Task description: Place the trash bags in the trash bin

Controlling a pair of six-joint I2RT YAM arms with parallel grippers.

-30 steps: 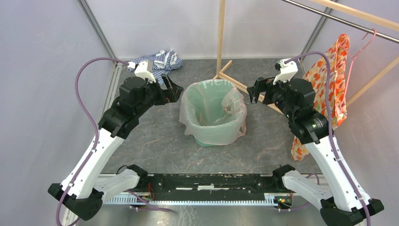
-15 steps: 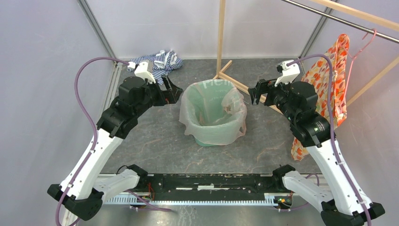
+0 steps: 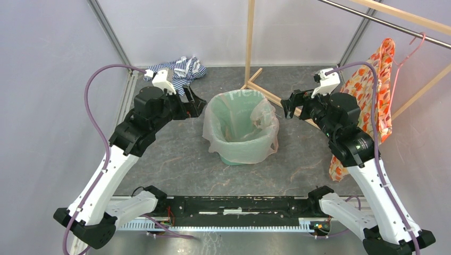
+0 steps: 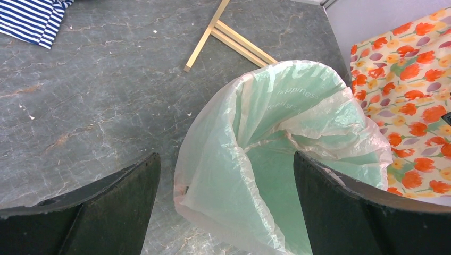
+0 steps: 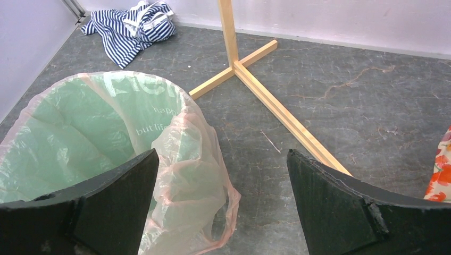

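The mint-green trash bin [image 3: 232, 158] stands in the middle of the table. The pale pink translucent trash bag [image 3: 266, 127] lines it and drapes over its rim on all sides; it also shows in the left wrist view [image 4: 223, 159] and the right wrist view [image 5: 186, 180], where a bag handle hangs down the bin's side. My left gripper [image 3: 195, 102] is open and empty, just left of the bin's rim, also seen in the left wrist view [image 4: 226, 204]. My right gripper [image 3: 289, 103] is open and empty, just right of the rim, also seen in the right wrist view [image 5: 222, 204].
A blue-white striped cloth [image 3: 181, 68] lies at the back left. A wooden rack [image 3: 250, 37] with floor struts [image 5: 276, 111] stands behind the bin. An orange floral garment [image 3: 372, 90] hangs from a pink hanger on the right.
The right gripper has hardly moved. The left arm and the bag have hardly moved.
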